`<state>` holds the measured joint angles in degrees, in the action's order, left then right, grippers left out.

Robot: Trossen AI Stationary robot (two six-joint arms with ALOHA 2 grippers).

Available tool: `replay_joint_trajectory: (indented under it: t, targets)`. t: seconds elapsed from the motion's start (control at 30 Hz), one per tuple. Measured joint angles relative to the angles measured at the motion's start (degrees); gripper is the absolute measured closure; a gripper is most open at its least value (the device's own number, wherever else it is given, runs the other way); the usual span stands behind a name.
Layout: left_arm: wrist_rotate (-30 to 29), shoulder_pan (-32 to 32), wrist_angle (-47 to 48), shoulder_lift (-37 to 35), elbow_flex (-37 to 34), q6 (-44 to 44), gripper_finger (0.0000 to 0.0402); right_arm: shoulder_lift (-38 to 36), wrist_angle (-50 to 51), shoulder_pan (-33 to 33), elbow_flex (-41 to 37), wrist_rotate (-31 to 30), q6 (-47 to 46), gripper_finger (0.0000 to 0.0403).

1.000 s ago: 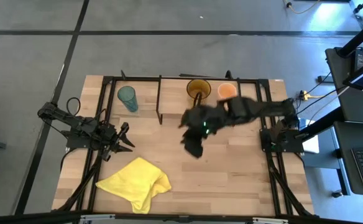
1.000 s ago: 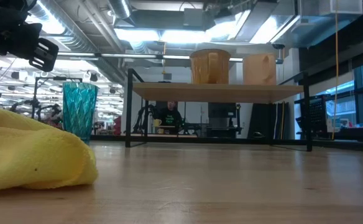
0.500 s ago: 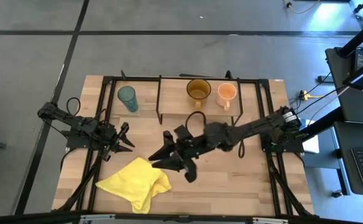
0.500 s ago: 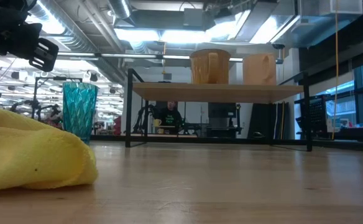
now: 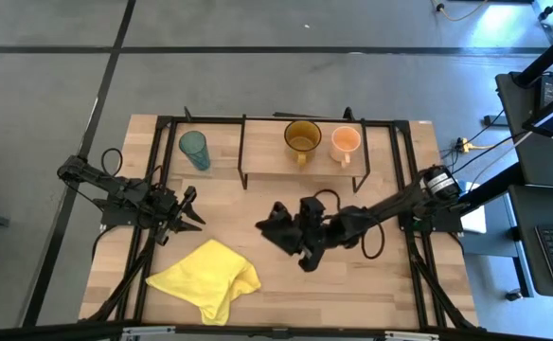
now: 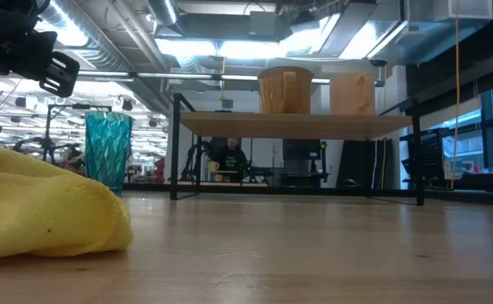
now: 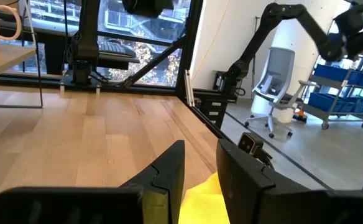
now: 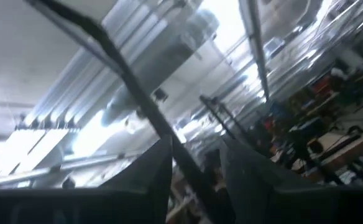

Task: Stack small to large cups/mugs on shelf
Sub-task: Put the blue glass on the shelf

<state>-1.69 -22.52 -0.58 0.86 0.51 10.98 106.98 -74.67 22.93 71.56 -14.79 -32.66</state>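
Note:
The pale-orange mug [image 5: 345, 142] and the amber mug [image 5: 302, 138] stand side by side on the light-wood shelf [image 5: 267, 156] at the table's far side. Both also show in the low view, pale-orange [image 6: 353, 93] and amber [image 6: 285, 89]. The teal tumbler [image 5: 194, 149] stands upright on the tabletop, left of the shelf [image 6: 108, 150]. My left gripper [image 5: 189, 209] is open and empty at the table's left. My right gripper [image 5: 275, 232] is open and empty over the table's middle, in front of the shelf; its wrist view looks up at the ceiling.
A crumpled yellow cloth [image 5: 205, 278] lies at the near left, close in front of my left gripper, and also shows in the low view [image 6: 44, 203]. A black metal frame [image 5: 163, 123] rings the tabletop. Bare wood [image 5: 371, 275] lies at the near right.
My right arm has swung away from the shelf toward the table's near side and left, reaching out high toward the yellow cloth, then has drawn back a little toward the right. The mugs and the tumbler have stayed where they were.

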Motion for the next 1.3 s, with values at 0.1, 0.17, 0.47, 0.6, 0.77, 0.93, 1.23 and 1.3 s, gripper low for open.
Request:
replay_joint_trajectory:
  t: [0.1, 0.17, 0.47, 0.6, 0.77, 0.93, 1.23, 1.3]
  targets:
    - [0.0, 0.0, 0.0, 0.0, 0.0, 0.0, 0.0315, 0.0, -5.2, 0.1, -5.0, -3.9, -0.7, 0.0267]
    - [0.0, 0.0, 0.0, 0.0, 0.0, 0.0, 0.0315, 0.0, -6.8, 0.1, -8.4, -6.5, -2.7, 0.0267]
    - [0.0, 0.0, 0.0, 0.0, 0.0, 0.0, 0.0315, 0.0, -11.5, 0.1, -18.5, -15.1, -10.7, 0.0267]
    - [0.0, 0.0, 0.0, 0.0, 0.0, 0.0, 0.0315, 0.0, -13.4, 0.1, -20.0, -16.9, -10.6, 0.0267]
    - [0.0, 0.0, 0.0, 0.0, 0.0, 0.0, 0.0314, 0.0, -13.5, -0.1, -20.4, -17.2, -10.8, 0.0267]
    - [0.0, 0.0, 0.0, 0.0, 0.0, 0.0, 0.0315, 0.0, -13.4, -0.2, -20.1, -17.0, -12.3, 0.0267]
    - [1.1, 0.0, -1.2, 0.0, 0.0, 10.6, 0.0315, 0.0, -12.9, 1.4, -20.0, -14.1, -15.3, 0.0267]
    - [0.7, 0.0, -3.1, 0.0, 0.0, 15.5, 0.0314, 0.0, -12.9, 1.4, -20.0, -14.1, -15.3, 0.0267]
